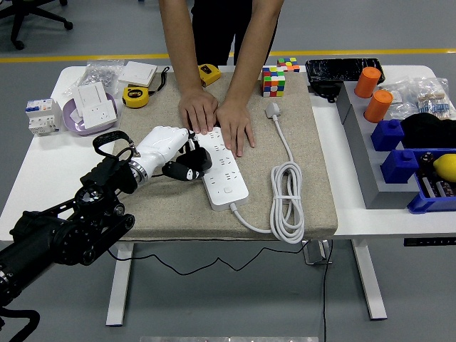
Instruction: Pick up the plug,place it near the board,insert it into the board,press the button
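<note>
Plug [194,165] held in left hand [165,148], at left edge of power strip [224,169]
Black plug sits in the curled white fingers [187,146], touching or just beside the strip's left side, can't tell if prongs are in a socket. Strip lies on tan mat [164,206] on white table [43,178], its white cable [288,203] coiled to the right. Person's hands [217,117] press flat on strip's far end. Rubik's cube [273,80] on mat near its far edge
</note>
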